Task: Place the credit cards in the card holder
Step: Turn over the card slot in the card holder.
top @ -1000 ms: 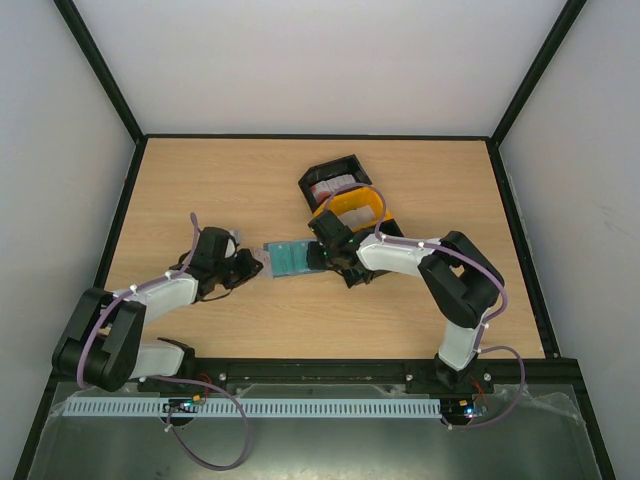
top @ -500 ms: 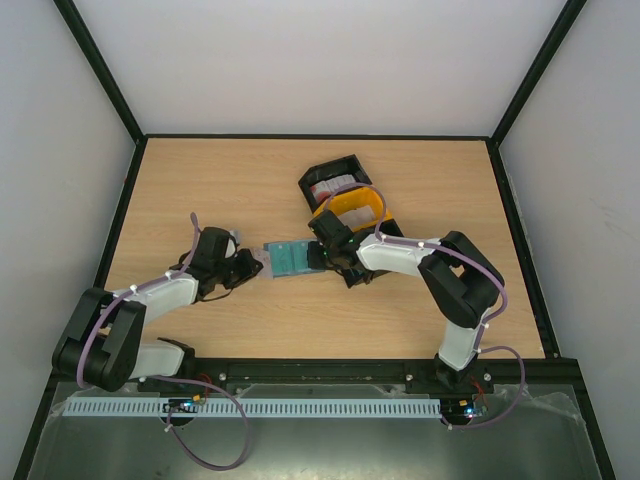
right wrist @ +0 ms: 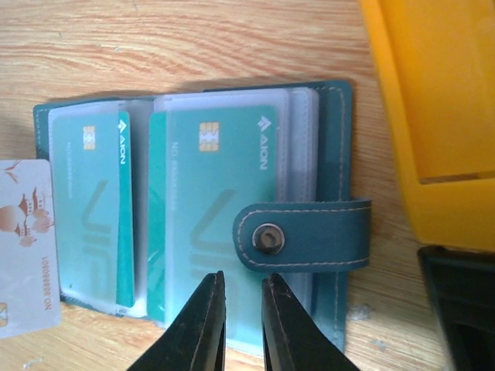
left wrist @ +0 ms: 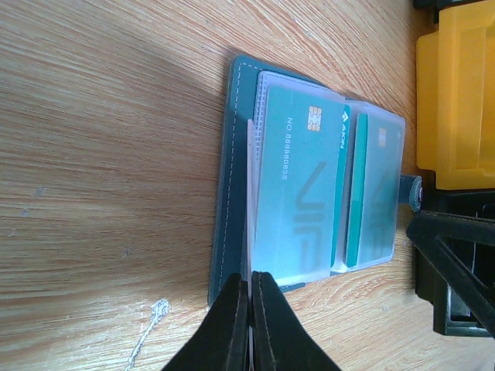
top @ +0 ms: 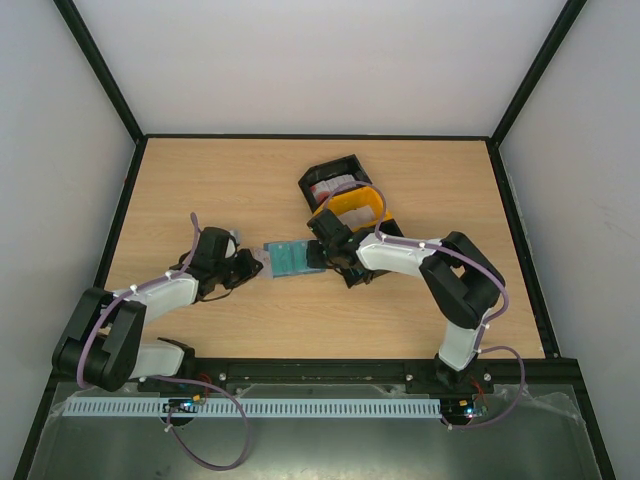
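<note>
Currently the card holder (top: 288, 258) lies open flat on the table (top: 200, 190) btwn the two arms, near the yellow bin (right wrist: 433, 116) but not touching it. Teal cards (right wrist: 209, 209) sit tucked in on both halves. L gripper (left wrist: 249, 278) is clamped on a pale card w/ reddish print (right wrist: 23, 247) at the holder's edge away from the bin. R gripper (right wrist: 243, 282) hovers over the bin-side half beside the snap strap (right wrist: 309, 232), jaws a slit apart.

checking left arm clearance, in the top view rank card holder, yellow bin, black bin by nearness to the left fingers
1. card holder, right at the left fingers' tips
2. yellow bin, further right and back
3. black bin, farthest back
</note>
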You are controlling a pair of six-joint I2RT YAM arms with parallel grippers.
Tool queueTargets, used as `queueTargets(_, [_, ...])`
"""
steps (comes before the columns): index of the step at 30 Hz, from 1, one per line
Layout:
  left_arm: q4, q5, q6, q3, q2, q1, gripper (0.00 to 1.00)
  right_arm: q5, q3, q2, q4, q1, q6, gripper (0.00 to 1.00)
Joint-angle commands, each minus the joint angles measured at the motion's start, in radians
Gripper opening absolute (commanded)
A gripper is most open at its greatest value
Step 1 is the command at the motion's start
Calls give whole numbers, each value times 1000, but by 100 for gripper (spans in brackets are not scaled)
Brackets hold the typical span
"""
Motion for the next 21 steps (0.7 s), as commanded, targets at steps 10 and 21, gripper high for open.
queueTargets(10, [-8,-7,16,-7,24,-4,3,-16,18,45,7,7,6,28])
queueTargets(21, [-9,-13,16,-10,31,-6,3,-165,-10,56,132,6,78,27])
